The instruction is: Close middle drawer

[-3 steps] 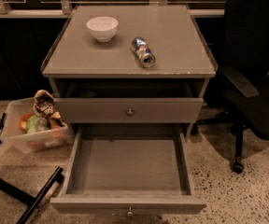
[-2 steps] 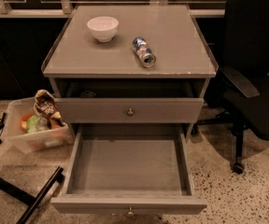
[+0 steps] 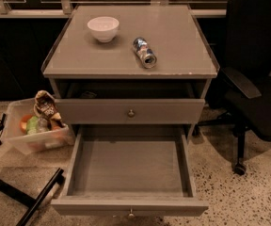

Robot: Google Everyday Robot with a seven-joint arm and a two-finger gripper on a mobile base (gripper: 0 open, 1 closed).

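Note:
The middle drawer [image 3: 130,167] of the grey cabinet is pulled far out toward the camera. It is a wide, shallow grey tray and looks empty. Its low front panel [image 3: 130,206] sits at the bottom edge of the view, with a small round metal knob [image 3: 131,213] at its centre. Above it is a taller grey drawer front [image 3: 130,111] with a like knob, set back near the cabinet face. The gripper is not in view.
A white bowl [image 3: 103,28] and a can lying on its side [image 3: 144,52] rest on the cabinet top [image 3: 79,60]. A clear bin of items [image 3: 34,126] stands on the floor at left. Black bars [image 3: 36,199] cross the lower left. A black office chair [image 3: 253,79] stands at right.

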